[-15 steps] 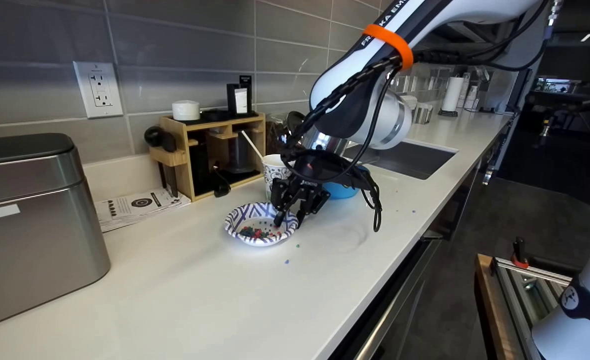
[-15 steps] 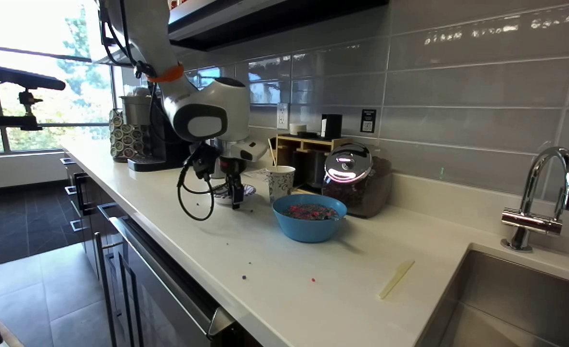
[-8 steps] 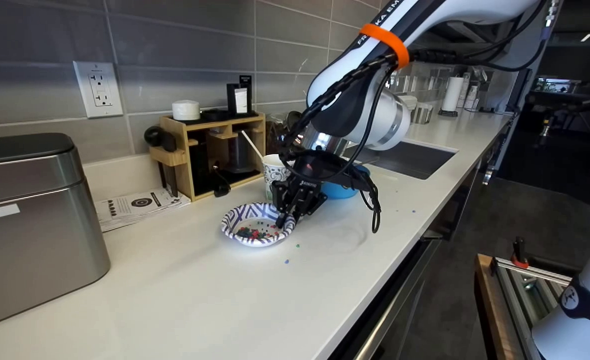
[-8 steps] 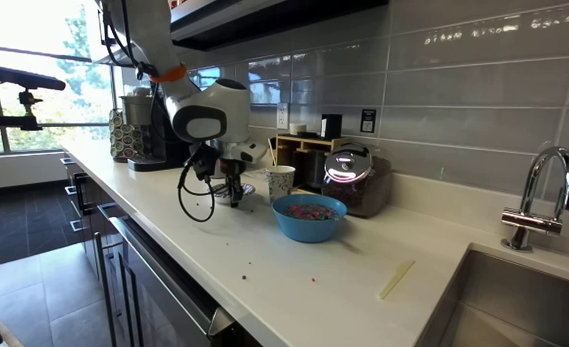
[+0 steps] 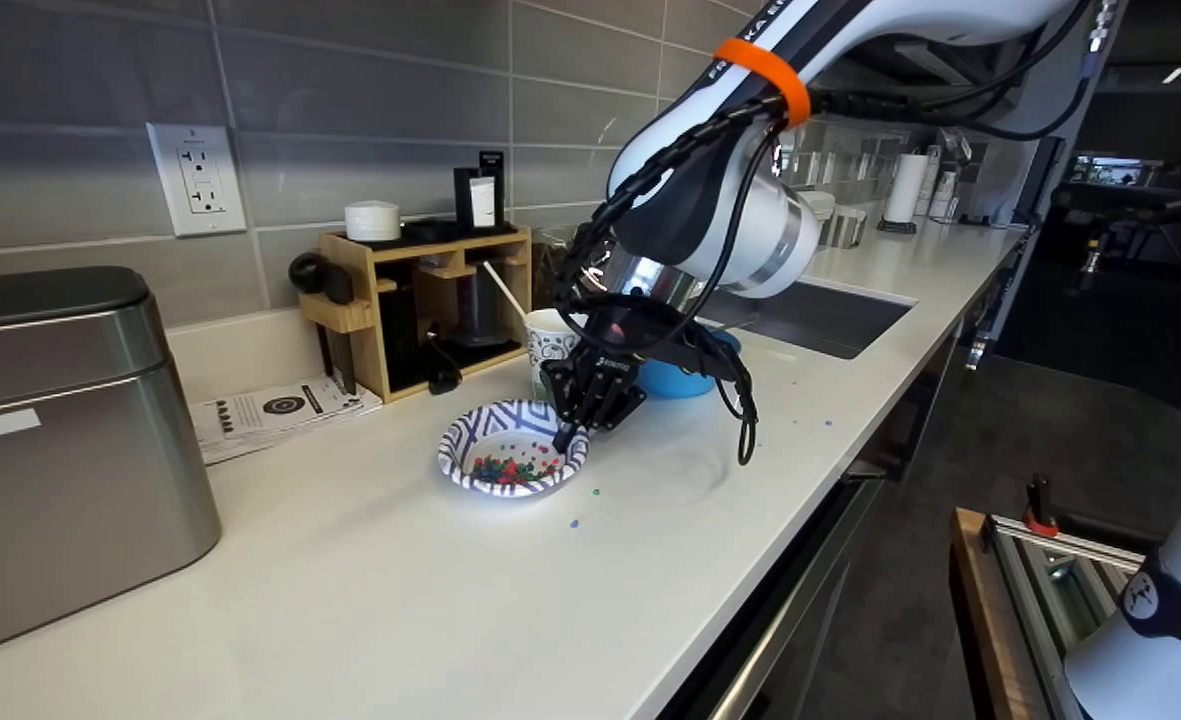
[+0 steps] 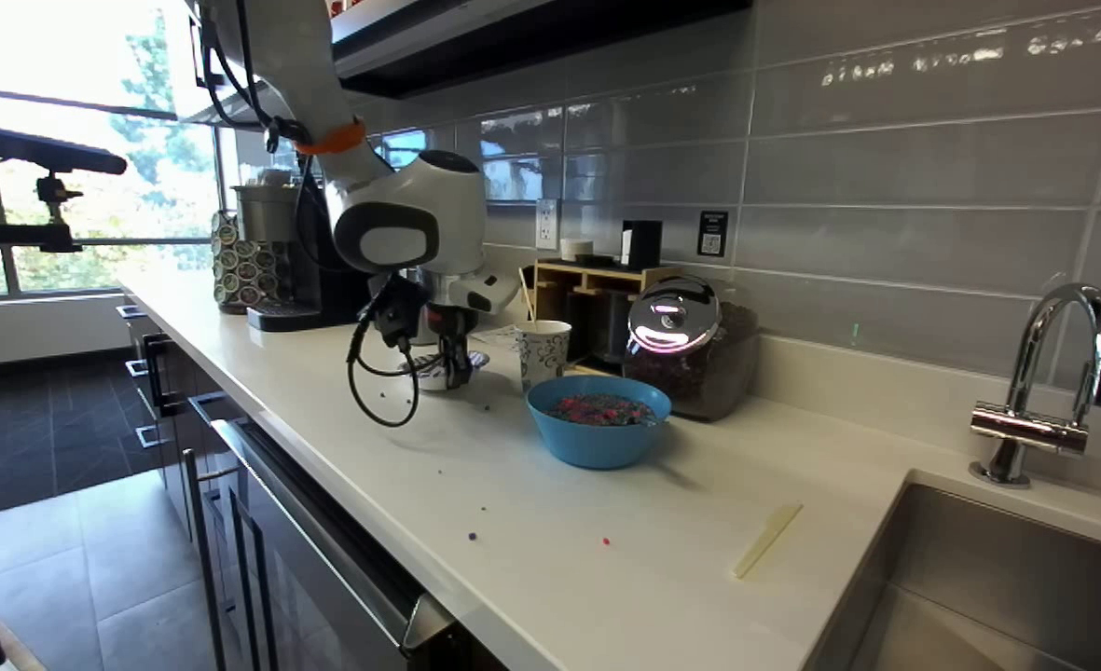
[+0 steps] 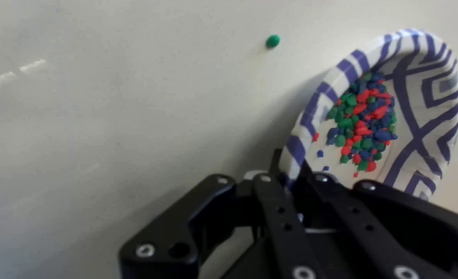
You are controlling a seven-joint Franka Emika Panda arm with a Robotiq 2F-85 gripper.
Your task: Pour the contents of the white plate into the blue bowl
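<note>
The white plate (image 5: 495, 415), with its blue patterned rim, is at the counter's middle. My gripper (image 7: 289, 170) is shut on its near rim in the wrist view, one finger on each side of the edge. The plate looks slightly tilted; I cannot tell if it has left the counter. The contents (image 7: 362, 124), a small heap of red, green and blue bits, lie inside, toward one side. The blue bowl (image 6: 597, 443) stands upright nearby and holds many similar bits; in an exterior view the bowl (image 5: 678, 380) is partly hidden behind my gripper (image 5: 572, 437).
A patterned cup (image 6: 543, 354) with a stick stands close to plate and bowl. Behind are a wooden organizer (image 5: 430, 310) and a jar (image 6: 699, 363). A pale knife (image 6: 767, 540) lies before the sink (image 6: 997, 578). Several stray bits dot the counter. A metal bin (image 5: 70, 450) stands aside.
The jaws have come together on the plate's rim. The plate has shifted slightly left and tipped a little in an exterior view, its bits bunching toward the near side.
</note>
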